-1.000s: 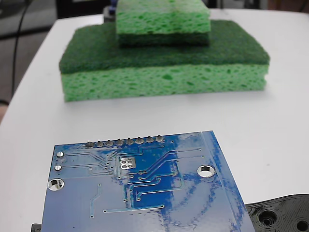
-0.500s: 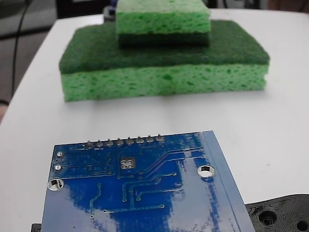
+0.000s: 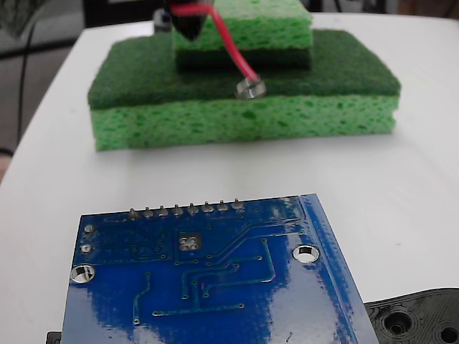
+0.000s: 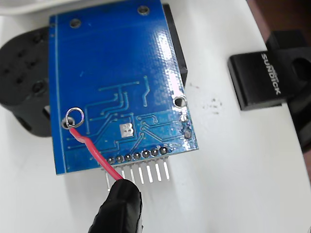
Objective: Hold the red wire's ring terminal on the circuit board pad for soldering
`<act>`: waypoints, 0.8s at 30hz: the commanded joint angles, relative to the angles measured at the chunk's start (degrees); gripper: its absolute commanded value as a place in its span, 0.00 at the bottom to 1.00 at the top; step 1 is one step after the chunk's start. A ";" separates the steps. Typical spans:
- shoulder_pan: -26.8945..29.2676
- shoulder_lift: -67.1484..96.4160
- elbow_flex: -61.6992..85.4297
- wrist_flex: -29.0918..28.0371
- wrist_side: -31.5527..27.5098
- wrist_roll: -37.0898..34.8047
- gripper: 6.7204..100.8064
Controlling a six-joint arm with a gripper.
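Approach stage of ring-to-pad placement. In the fixed view the red wire [image 3: 231, 44] descends from its black sleeve [image 3: 188, 20] at the top edge, and the ring terminal [image 3: 249, 89] hangs in the air in front of the stacked green sponges [image 3: 244, 107], well apart from the circuit board [image 3: 215, 287] resting on a black support above the white counter [image 3: 401, 193] at 6 o'clock of the frame. The pad [image 3: 188, 243] sits bare just below the row of solder joints [image 3: 185, 210]. In the wrist view the ring terminal [image 4: 74, 116] overlaps a board hole at about 9 o'clock of the pad [image 4: 127, 129], so the loop appears offset sideways from its target; the height above the board cannot be read from this view. The gripper is visible at the bottom of the wrist view, clamped on the sleeve [image 4: 119, 211]. Likely failures from here: a straight descent may land the loop on the hole or on bare solder mask rather than the pad; the thin curved wire [image 4: 95, 153] may flex on contact, letting the loop slide toward the solder joints or header pins [image 4: 141, 172]; excess downward pressure may shift the board, which looks unclamped. A black holder [image 4: 262, 77] lies at 3 o'clock, clear of the path.
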 commanded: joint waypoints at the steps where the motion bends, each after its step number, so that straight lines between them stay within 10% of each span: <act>1: -0.62 -0.62 -0.62 -1.49 1.76 0.88 0.99; 24: -3.52 -9.40 -12.48 8.61 7.82 2.90 0.99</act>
